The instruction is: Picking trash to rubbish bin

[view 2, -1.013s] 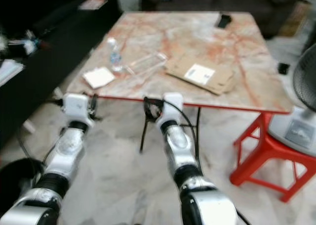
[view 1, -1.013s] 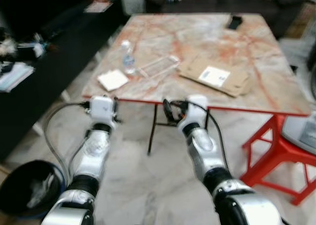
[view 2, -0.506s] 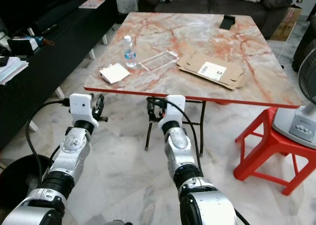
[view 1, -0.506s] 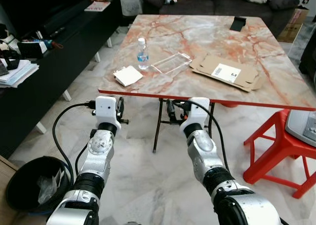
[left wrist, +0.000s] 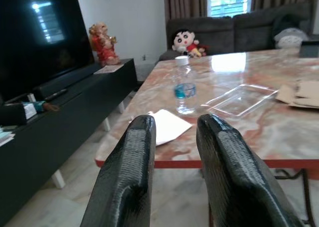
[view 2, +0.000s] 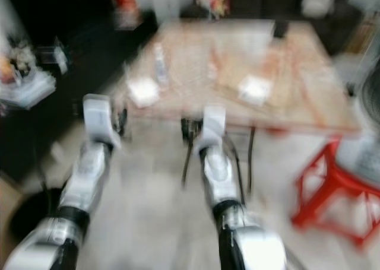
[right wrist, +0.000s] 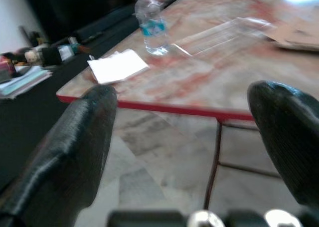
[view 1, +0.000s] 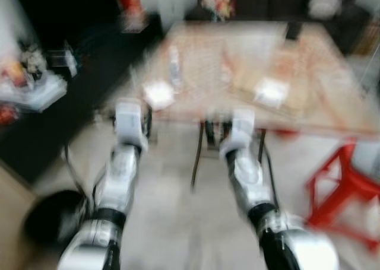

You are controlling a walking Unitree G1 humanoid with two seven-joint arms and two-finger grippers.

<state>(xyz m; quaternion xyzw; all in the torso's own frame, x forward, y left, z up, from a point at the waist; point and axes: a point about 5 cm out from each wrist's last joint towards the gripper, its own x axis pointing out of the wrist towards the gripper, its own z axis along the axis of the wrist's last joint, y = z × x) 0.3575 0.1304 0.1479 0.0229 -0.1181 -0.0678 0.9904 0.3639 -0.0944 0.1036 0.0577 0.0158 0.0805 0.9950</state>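
Note:
On the marble table (left wrist: 199, 162) stand a clear water bottle (left wrist: 184, 87), a white paper (left wrist: 164, 127), a clear plastic tray (left wrist: 241, 98) and flat cardboard (left wrist: 299, 95). The bottle (right wrist: 152, 30), paper (right wrist: 118, 67) and tray (right wrist: 224, 32) also show in the right wrist view. My left gripper (left wrist: 177, 122) is held before the table's near edge, open by a narrow gap and empty. My right gripper (right wrist: 184, 90) is beside it, wide open and empty. A dark bin (view 1: 44, 213) sits on the floor at my lower left, heavily blurred.
A black TV cabinet (left wrist: 60, 117) runs along the left, with a dark sofa (left wrist: 239, 30) behind the table. A red stool (view 1: 344, 181) stands at the right under the table's corner. Pale marble floor lies between me and the table.
The head views have gone strongly blurred and shifted, so the camera is moving. Both arms have moved a little, the grippers higher than the table top and in front of its near edge.

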